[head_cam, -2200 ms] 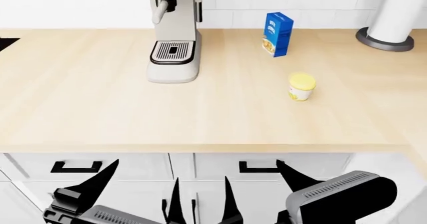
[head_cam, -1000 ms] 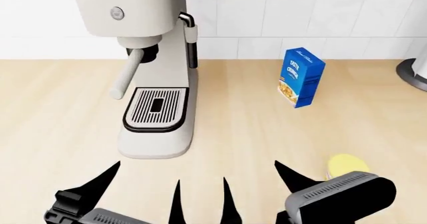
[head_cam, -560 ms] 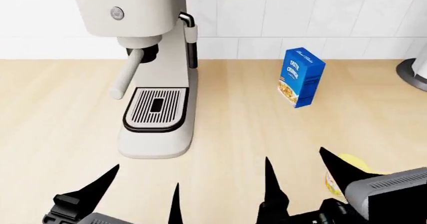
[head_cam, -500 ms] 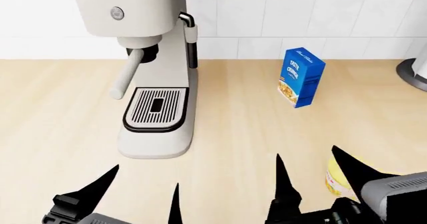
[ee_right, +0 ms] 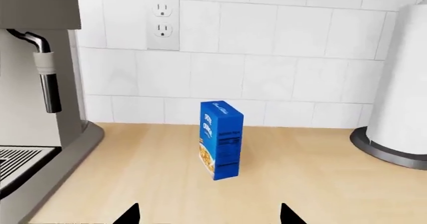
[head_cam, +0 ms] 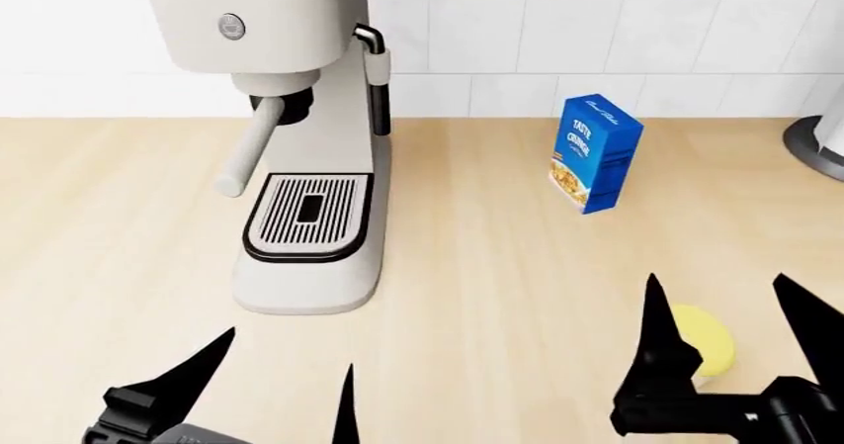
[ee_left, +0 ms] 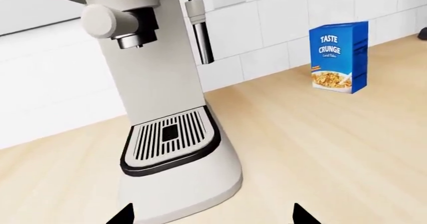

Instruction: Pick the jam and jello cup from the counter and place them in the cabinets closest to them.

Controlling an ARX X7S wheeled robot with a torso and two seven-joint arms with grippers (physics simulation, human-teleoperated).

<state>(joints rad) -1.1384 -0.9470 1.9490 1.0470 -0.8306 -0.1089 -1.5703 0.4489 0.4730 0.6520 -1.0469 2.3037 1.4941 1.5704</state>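
The right gripper (head_cam: 729, 310) sits low over the near right part of the counter (head_cam: 119, 226) with its two black pointed fingers spread wide; between them, and a little behind the left finger, sits the jello cup, a small whitish cup with a yellow lid. From the head view the fingers flank the cup without closing on it, and I cannot tell whether either one touches it. In the right wrist view only the two dark fingertips poke up at the edge of the picture, well apart, and the cup itself is out of sight there. The left gripper (head_cam: 277, 370) hovers near the front edge, its fingers likewise apart and holding nothing, just in front of the base of the coffee machine (head_cam: 296, 137). That machine stands upright on the wood, cream coloured, with a slotted drip tray and a steam wand at its side. Farther back, toward the tiled wall (ee_right: 280, 59), a blue cereal box (head_cam: 595, 153) stands upright, well apart from the cup. A wall socket (ee_right: 163, 19) is set into the tiles above it, and a paper towel roll (ee_right: 400, 84) on a dark round base stands at the far right. I see no jam in any of these views.
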